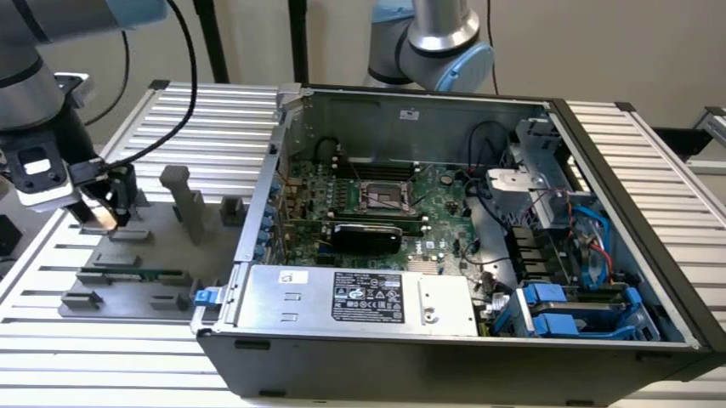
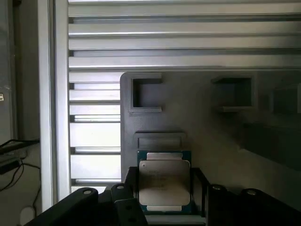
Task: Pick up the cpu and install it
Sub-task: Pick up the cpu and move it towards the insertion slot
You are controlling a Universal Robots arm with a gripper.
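One cpu (image 2: 164, 181), two fingers (image 2: 130, 183)

One open computer case (image 1: 340, 361) sits on one slatted table (image 1: 635, 153), with one grey tray (image 1: 148, 255) at the exterior view's left. Over that tray the gripper's (image 1: 102, 223) two fingers, partly spread, clamp opposite edges of the single cpu.

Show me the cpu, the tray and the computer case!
cpu (image 2: 164, 181): wrist view, middle of its silvery top.
tray (image 2: 225, 141): wrist view, bare gray surface.
computer case (image 1: 454, 367): exterior view, dark near wall.
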